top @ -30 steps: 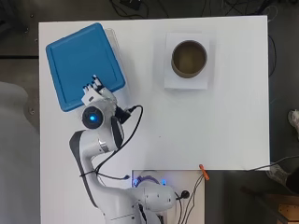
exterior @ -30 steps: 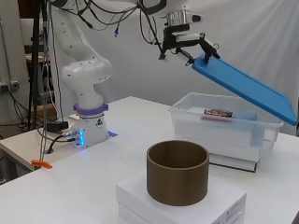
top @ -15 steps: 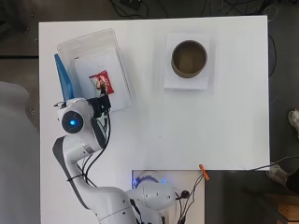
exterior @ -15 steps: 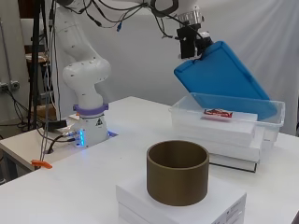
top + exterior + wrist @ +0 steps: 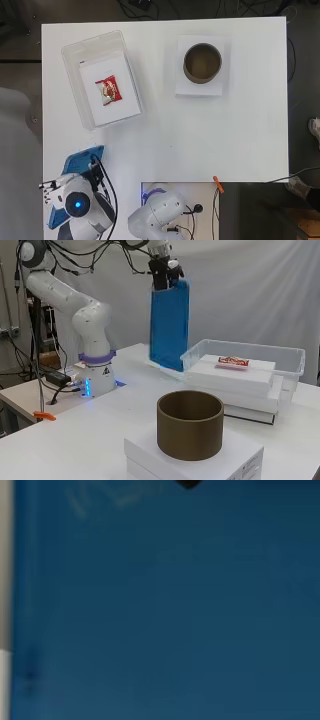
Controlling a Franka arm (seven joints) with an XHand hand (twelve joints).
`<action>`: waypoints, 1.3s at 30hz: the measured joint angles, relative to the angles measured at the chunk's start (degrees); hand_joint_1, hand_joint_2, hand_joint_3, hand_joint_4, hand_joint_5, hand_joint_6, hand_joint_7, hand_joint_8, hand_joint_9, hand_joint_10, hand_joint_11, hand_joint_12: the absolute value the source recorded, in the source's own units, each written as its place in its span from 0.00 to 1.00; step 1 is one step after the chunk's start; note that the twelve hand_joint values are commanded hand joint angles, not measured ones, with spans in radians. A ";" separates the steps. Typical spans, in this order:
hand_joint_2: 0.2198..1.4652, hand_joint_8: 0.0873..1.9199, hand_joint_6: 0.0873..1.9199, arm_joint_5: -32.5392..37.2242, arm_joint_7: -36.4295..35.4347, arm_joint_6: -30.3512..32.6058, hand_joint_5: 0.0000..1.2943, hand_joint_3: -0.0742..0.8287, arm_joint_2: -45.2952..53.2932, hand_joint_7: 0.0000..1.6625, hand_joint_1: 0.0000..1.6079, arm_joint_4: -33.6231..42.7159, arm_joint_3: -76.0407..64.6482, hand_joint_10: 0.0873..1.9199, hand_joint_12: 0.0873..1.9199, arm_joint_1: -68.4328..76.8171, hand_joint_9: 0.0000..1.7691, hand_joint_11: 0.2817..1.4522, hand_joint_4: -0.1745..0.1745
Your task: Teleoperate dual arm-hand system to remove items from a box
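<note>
**Blue lid hangs on edge beside the open box**

White table (image 5: 200, 140) fills the overhead view, with the robot arm (image 5: 90, 320) fixed at one edge. In the side view the arm reaches up and over, and its hand (image 5: 162, 274) grips the top edge of a blue plastic lid (image 5: 170, 325), fingers curled round it. The lid hangs almost upright, with its lower edge at or just above the table, just beside the box; I cannot tell whether it touches. The wrist view shows nothing but blue.

The clear plastic box (image 5: 92, 45) stands open near the far left of the table as seen from above. Inside it lies a flat white slab, and on that a small red and white snack packet (image 5: 108, 91), the thing to be taken out. It lies untouched in the middle of the box.

Well apart, a brown round pot (image 5: 202, 62) sits on a flat white carton (image 5: 200, 87). A small orange clip (image 5: 217, 183) lies near the arm's base.

Risks, as I judge them: the lid is held only at its top edge, so it may swing or slip as it is set down. If released upright it may topple onto the box or off the table's edge. A low swing could knock the box wall and shift the packet.
</note>
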 joint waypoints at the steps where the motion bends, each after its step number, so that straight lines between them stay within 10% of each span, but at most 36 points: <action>1: 0.82 0.67 0.94 -0.17 1.02 -1.35 0.45 0.08 -1.67 0.43 0.82 0.76 -0.91 0.52 0.00 0.58 0.47 0.40 0.00; 9: 0.84 0.71 0.96 -5.67 11.04 -14.68 0.45 0.09 -9.73 0.41 0.81 -0.03 -5.27 0.55 0.00 2.91 0.43 0.39 0.00; 12: 0.63 0.13 0.19 -7.07 13.56 -18.77 0.13 0.07 -14.01 0.18 0.17 -2.55 -7.50 0.10 0.00 3.21 0.25 0.18 0.35; 14: 0.55 0.00 0.02 -6.59 19.97 -18.29 0.09 0.07 -16.03 0.10 0.04 -4.11 -9.44 0.00 0.00 2.84 0.15 0.12 0.46; 18: 0.56 0.00 0.00 -7.15 36.95 -16.68 0.20 0.08 -16.23 0.16 0.04 -4.51 -9.14 0.00 0.00 1.51 0.16 0.12 0.57; 27: 0.60 0.00 0.00 -15.10 47.88 -7.24 0.39 0.08 2.89 0.36 0.10 1.23 -8.13 0.00 0.00 -4.44 0.36 0.25 0.65; 39: 0.62 0.00 0.00 -23.33 45.33 7.26 0.40 0.08 45.43 0.42 0.17 18.62 -23.82 0.00 0.00 -12.24 0.42 0.33 0.57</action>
